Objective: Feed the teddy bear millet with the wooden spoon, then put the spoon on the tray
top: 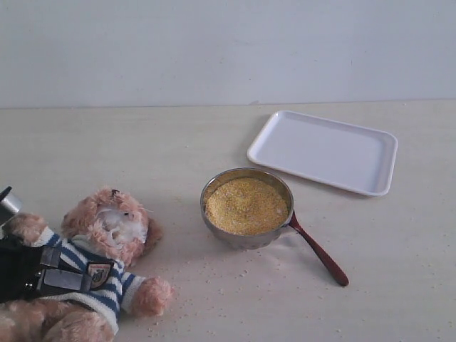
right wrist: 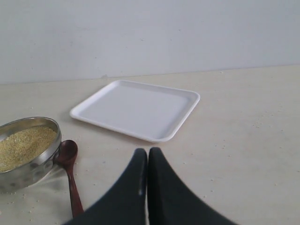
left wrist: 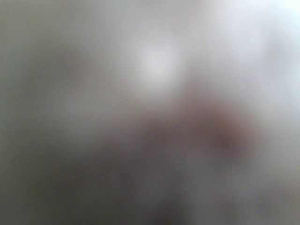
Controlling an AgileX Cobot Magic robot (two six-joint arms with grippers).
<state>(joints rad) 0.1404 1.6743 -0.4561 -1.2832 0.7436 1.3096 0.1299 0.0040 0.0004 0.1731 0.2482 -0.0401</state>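
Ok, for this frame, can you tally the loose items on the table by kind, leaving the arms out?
Teddy bear: 1
Metal bowl, filled with millet: 1
Wooden spoon: 1
Tray: 1
Total: 4

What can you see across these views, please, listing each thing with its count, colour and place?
teddy bear: one, pinkish-tan, striped shirt, exterior view's lower left
metal bowl: one, silver, table centre
millet: one heap, golden-yellow, in the bowl
stray grains: many, yellow, table around the bowl
wooden spoon: one, reddish-brown, table, right of the bowl
tray: one, white, beyond the bowl, rightwards
table: one, pale cream, under everything
left gripper: one, black-grey, on the bear's shirt; grip unclear
right gripper: one, black, shut, empty
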